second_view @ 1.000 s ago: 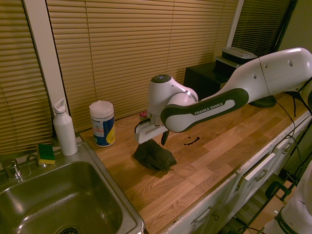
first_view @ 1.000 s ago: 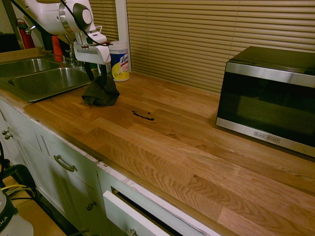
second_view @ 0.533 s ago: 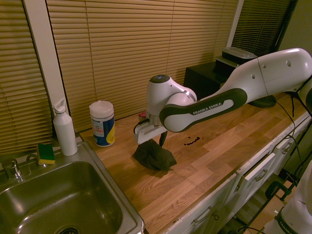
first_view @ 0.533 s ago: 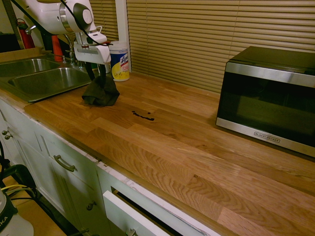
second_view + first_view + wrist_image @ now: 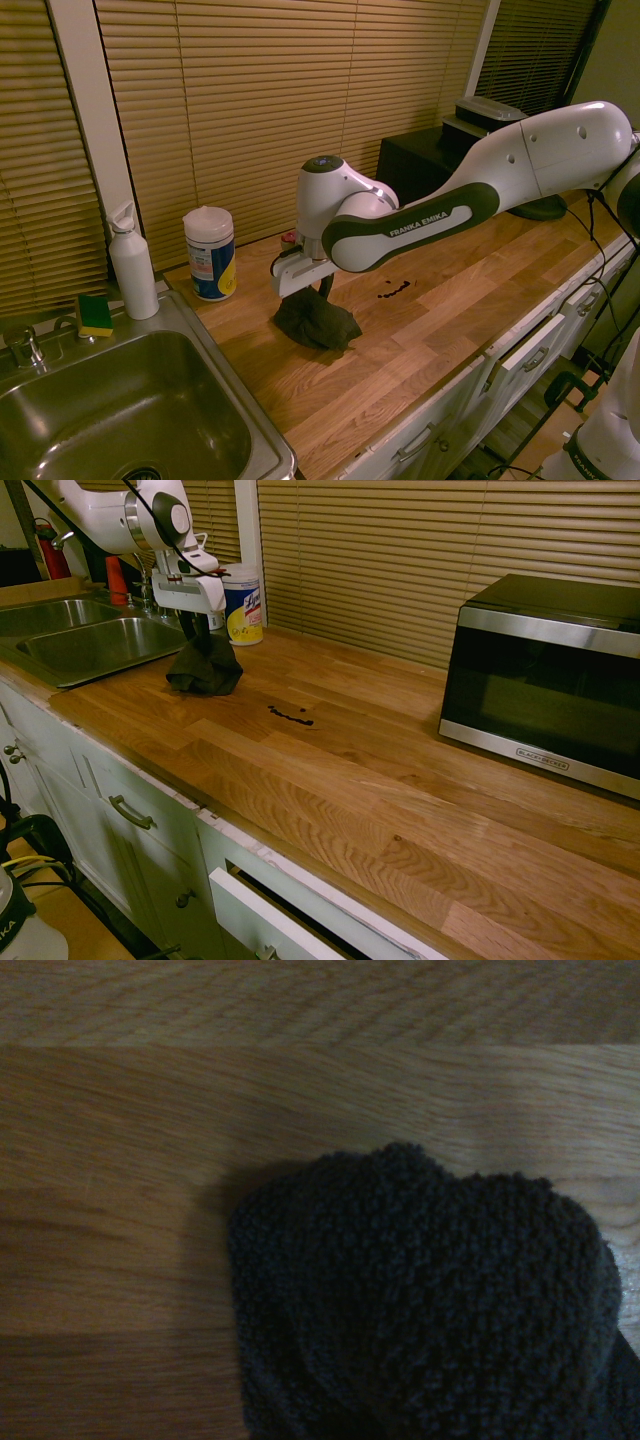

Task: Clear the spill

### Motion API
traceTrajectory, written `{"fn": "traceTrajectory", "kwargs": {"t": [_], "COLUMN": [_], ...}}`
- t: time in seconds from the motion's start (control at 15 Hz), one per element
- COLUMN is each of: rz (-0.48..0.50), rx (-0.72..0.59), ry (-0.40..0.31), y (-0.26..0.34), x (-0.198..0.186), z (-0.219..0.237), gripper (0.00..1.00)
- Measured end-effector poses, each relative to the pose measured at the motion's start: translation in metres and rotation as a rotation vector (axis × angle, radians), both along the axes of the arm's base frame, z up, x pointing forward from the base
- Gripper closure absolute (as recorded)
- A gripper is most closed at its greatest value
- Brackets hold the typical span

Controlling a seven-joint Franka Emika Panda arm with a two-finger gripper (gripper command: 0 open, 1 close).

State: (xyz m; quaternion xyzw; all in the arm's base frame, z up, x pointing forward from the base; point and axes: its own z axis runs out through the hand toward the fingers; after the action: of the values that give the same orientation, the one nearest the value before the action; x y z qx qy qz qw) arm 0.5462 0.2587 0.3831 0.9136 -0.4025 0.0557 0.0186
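The spill (image 5: 290, 716) is a thin, wavy dark streak on the wooden counter, seen in the second exterior view as the same small streak (image 5: 395, 289). A dark bunched cloth rag (image 5: 205, 670) sits on the counter between the spill and the sink, a hand's width from the streak. My gripper (image 5: 200, 640) stands straight over the rag (image 5: 318, 322), and the rag's top is drawn up into a peak between the fingers. From the other side the gripper (image 5: 312, 296) looks shut on that peak. The wrist view shows only the rag's nubby fabric (image 5: 430, 1300) on wood.
A wipes canister (image 5: 243, 605) stands by the blinds behind the rag. The steel sink (image 5: 90, 645) lies beyond it, with a white bottle (image 5: 133, 265) and a sponge (image 5: 95, 314) at its rim. A microwave (image 5: 545, 680) sits at the counter's far end.
The gripper has shifted slightly toward the sink and its fingers have drawn in on the rag's top. The rag's base and the spill have stayed in place.
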Motion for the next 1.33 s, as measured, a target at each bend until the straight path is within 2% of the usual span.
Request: {"fn": "traceTrajectory", "kwargs": {"t": [0.4, 0.8, 1.07, 1.33], "rz": [-0.027, -0.087, -0.13, -0.2], "rx": [0.03, 0.049, 0.063, 0.081], "ry": [0.031, 0.051, 0.075, 0.063], "y": [-0.018, -0.072, -0.112, -0.153], "x": [0.013, 0.029, 0.023, 0.005], "z": [-0.009, -0.013, -0.025, -0.033], "gripper": [1.0, 1.0, 1.0, 1.0]}}
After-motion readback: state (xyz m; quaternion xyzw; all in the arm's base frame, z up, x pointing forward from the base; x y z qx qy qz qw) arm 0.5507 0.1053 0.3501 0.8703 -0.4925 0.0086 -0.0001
